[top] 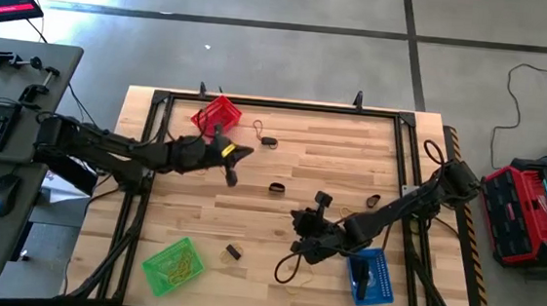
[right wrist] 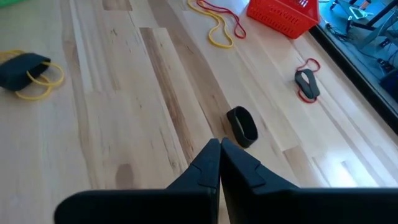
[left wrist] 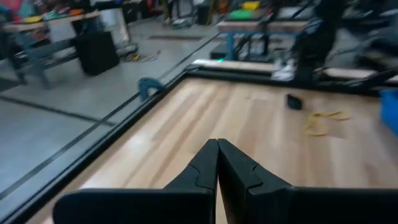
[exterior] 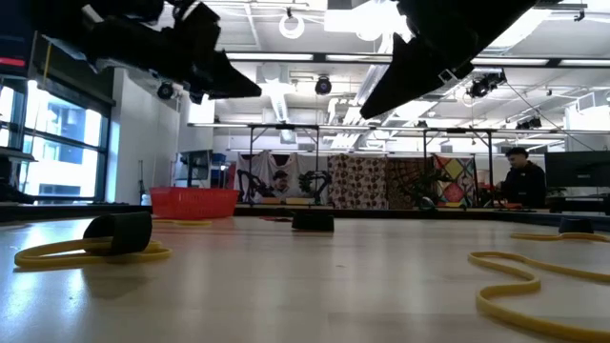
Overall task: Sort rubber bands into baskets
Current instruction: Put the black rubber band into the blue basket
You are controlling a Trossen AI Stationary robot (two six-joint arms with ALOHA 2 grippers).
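Black bands are scattered mid-table, tan ones nearby; red basket sits at the far edge, green basket and blue basket at the near edge. Left gripper is closed w/ nothing seen in it, right gripper likewise closed and empty. Fingers should be opened before descent, then centred over one band only
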